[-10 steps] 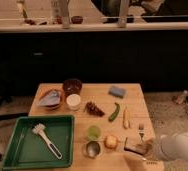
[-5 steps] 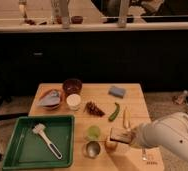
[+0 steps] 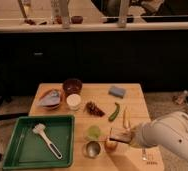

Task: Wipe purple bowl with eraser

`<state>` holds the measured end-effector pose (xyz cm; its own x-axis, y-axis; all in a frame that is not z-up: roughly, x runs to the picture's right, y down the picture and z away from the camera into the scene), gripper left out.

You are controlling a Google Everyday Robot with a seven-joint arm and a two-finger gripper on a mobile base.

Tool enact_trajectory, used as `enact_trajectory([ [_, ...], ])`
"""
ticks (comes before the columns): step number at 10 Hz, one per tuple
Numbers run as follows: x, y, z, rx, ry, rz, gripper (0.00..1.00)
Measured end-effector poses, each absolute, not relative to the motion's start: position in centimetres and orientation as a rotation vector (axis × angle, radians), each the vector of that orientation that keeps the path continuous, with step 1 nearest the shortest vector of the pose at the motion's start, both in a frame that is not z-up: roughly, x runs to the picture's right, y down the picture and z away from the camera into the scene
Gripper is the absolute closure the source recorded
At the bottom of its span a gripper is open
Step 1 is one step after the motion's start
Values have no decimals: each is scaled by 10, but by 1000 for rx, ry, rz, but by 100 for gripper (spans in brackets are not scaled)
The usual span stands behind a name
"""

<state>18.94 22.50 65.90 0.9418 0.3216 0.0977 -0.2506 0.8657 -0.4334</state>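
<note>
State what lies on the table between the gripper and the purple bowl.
The gripper hangs over the table's front; the purple bowl stands at the back. A dark reddish clump lies on the line between them, the white cup just beside that line.

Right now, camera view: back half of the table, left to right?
Orange-rimmed dish → purple bowl → reddish-brown clump → blue-grey sponge. Gripper is at the front, right of the metal cup.
</note>
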Motion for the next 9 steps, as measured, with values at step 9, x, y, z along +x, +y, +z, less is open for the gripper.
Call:
enact_trajectory([
  [9,137,179,709,-454,-225,265,100],
])
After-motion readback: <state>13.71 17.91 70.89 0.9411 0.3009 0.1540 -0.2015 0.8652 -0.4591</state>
